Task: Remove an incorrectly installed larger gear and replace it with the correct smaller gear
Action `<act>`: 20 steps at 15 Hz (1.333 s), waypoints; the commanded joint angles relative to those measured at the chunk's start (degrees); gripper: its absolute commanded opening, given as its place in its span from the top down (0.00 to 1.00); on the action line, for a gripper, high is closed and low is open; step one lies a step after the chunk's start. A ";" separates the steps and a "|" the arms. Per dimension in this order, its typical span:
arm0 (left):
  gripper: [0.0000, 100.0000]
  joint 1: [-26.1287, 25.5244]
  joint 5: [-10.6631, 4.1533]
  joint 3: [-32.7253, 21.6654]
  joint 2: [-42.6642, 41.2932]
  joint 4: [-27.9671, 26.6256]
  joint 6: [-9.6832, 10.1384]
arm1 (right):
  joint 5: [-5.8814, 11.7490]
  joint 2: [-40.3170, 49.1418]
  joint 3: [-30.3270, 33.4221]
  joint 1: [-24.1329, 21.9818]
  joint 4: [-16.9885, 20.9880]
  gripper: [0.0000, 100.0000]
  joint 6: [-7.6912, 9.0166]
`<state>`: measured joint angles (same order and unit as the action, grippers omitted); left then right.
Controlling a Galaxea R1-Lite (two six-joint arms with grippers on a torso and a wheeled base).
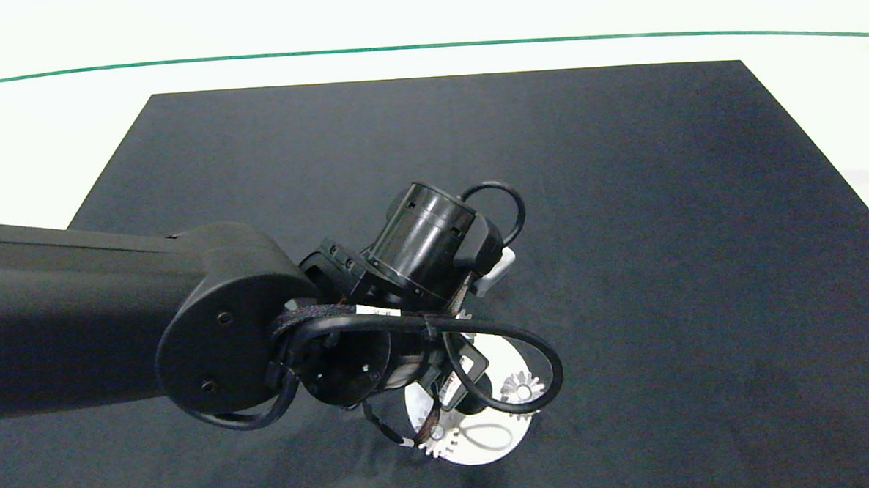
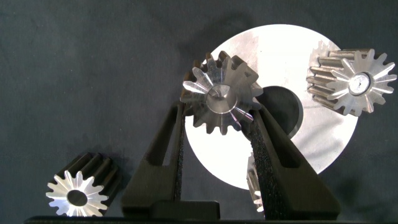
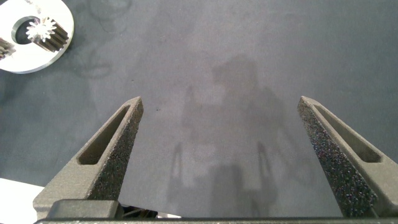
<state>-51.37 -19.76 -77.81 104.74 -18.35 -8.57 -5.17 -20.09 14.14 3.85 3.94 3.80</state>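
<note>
L gripper (image 2: 219, 127) clamps a pointed-tooth gear (image 2: 219, 99) – held over the round metal plate (image 2: 273, 56) by its toothed outside. Another gear (image 2: 353, 81) sits at plate's edge, a third (image 2: 84, 185) on the black mat (image 1: 623, 192). R gripper (image 3: 221, 134) – fingers wide apart, over bare mat.

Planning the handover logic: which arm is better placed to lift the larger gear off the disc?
The left. Its gripper already has its fingers closed around the larger gear above the round metal disc. The right gripper hangs open over bare dark mat, away from the disc.
</note>
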 commanded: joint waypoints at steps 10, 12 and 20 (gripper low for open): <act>0.72 0.48 -0.10 0.73 -0.85 -0.29 -0.04 | -0.02 0.05 0.01 0.01 0.02 0.00 0.06; 0.72 0.57 -0.10 0.73 -0.94 -0.29 -0.04 | -0.02 0.23 0.01 0.01 0.02 0.00 0.06; 0.72 1.98 -0.10 1.96 -1.56 -0.29 -0.04 | -0.10 0.23 0.01 0.01 0.11 0.00 0.06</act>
<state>-49.58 -19.74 -76.22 103.33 -18.41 -8.59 -5.17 -19.85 14.14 3.85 4.02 3.83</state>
